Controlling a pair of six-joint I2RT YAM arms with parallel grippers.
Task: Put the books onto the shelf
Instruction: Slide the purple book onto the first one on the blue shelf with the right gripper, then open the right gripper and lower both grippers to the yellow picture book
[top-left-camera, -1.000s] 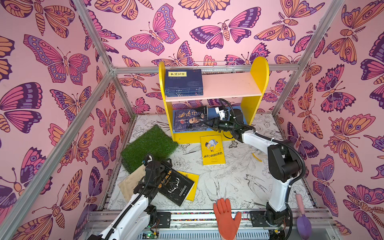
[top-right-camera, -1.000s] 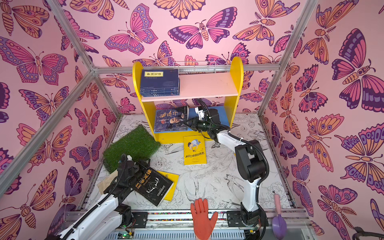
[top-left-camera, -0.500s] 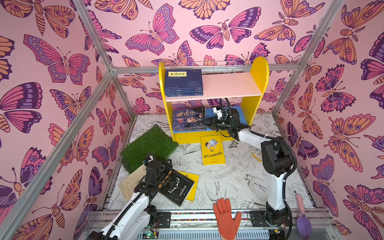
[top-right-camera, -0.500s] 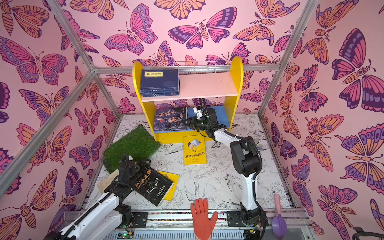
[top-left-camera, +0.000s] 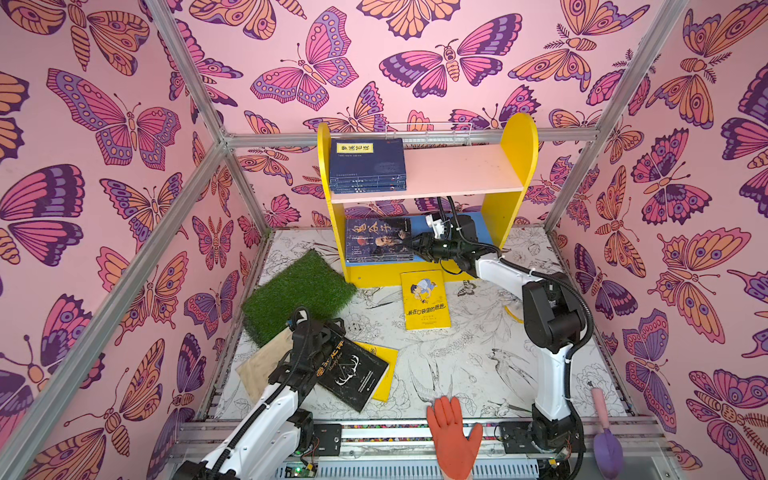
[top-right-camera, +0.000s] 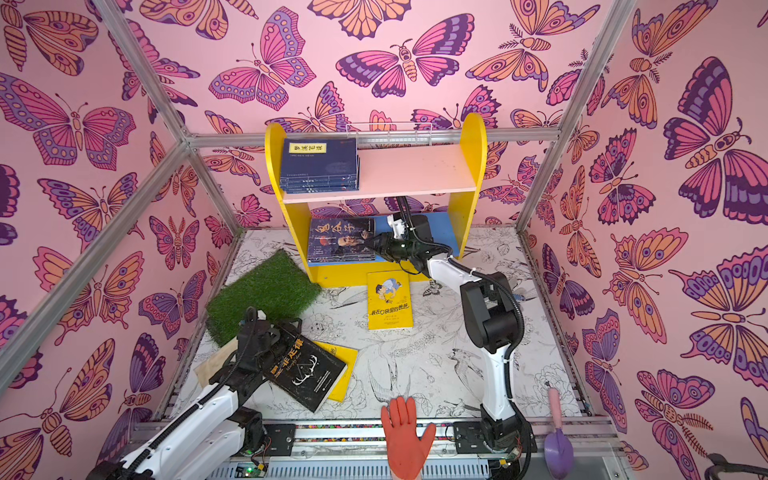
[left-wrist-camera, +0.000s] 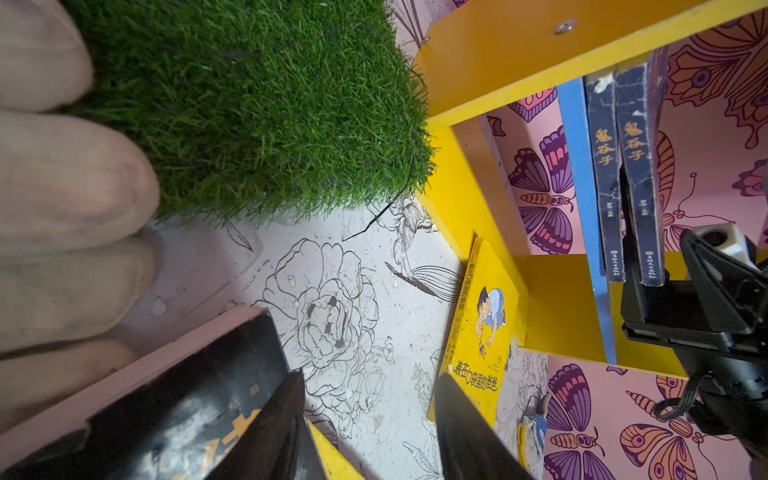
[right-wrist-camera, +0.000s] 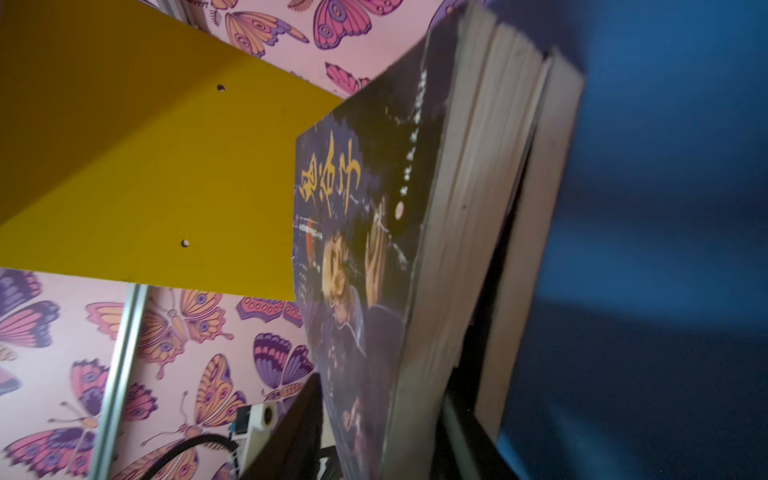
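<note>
Yellow side panels frame the shelf (top-left-camera: 515, 166) in both top views. Its pink upper board (top-left-camera: 457, 170) carries a stack of navy books (top-left-camera: 368, 166) at one end. The blue lower board (top-left-camera: 484, 232) holds the portrait-cover book (top-left-camera: 380, 241), lying flat on a second copy, with my right fingers (top-left-camera: 415, 245) at its near corner. On the table (top-left-camera: 478, 374), a yellow cartoon-boy book (top-left-camera: 424, 299) lies just in front of the shelf. The black antler book (top-right-camera: 307, 365) rests on another yellow book (top-right-camera: 343, 365), near the grass mat (top-right-camera: 266, 291).

From the left wrist, my left fingers (left-wrist-camera: 282, 415) stand apart with bare table between them. The antler book lies beside one finger, not gripped. Two matching spines (left-wrist-camera: 609, 187) sit on the blue board.

From the right wrist, the portrait book's page block runs between my right fingers. Whether they pinch it or have let go, I cannot tell. I judge this step to be the release. I should spread wide and draw straight back along the board, so the lower finger does not drag the top copy off the one beneath.
</note>
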